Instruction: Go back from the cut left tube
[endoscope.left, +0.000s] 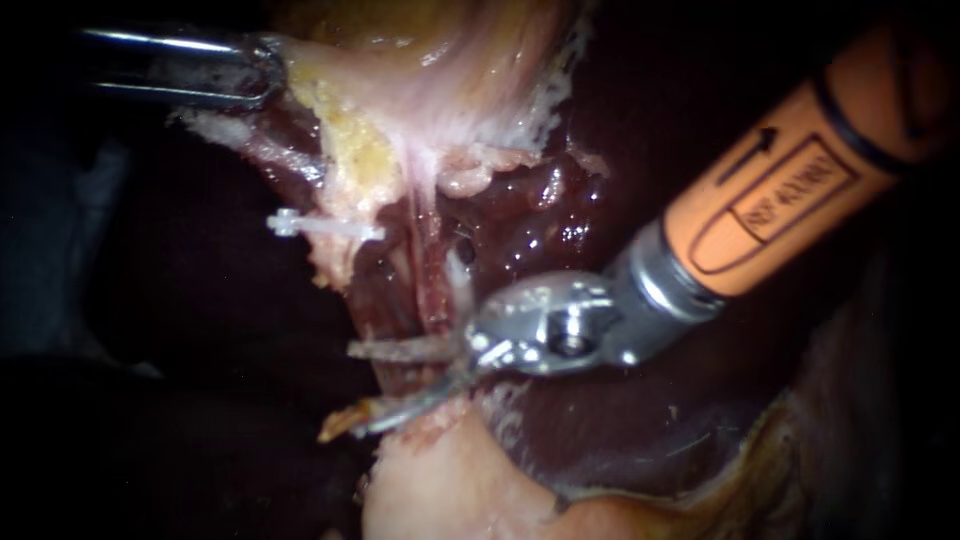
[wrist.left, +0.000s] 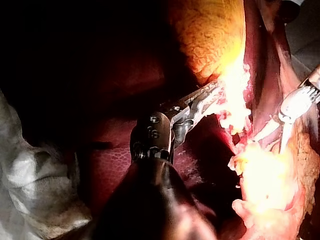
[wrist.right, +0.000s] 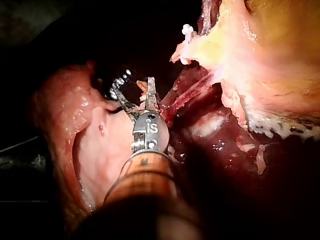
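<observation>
Presently, the left instrument, a dark metal shaft ending in two slim jaws, is clamped on the edge of the pale yellow, fat-flecked gallbladder. Both jaws press the tissue from two sides. The left wrist view confirms this grip at the instrument's tip.

Below the gallbladder's lower edge, a small white plastic clip sits across the left tube. This pale, ragged strand ends just under the clip, its cut end hanging free. Just beside it runs a thin reddish tube, unbroken, from the gallbladder down toward the right instrument's hinge.

The right instrument, an orange-sleeved shaft with a silver wrist and two narrow blades, stands below the cut end and apart from it. Its blades are parted with a clear gap and grip nothing. The right wrist view shows the same spread, with the clip well ahead of the blades.

The dark red, glistening liver lies behind the shaft. A pale pink lump of tissue sits under the blades.
</observation>
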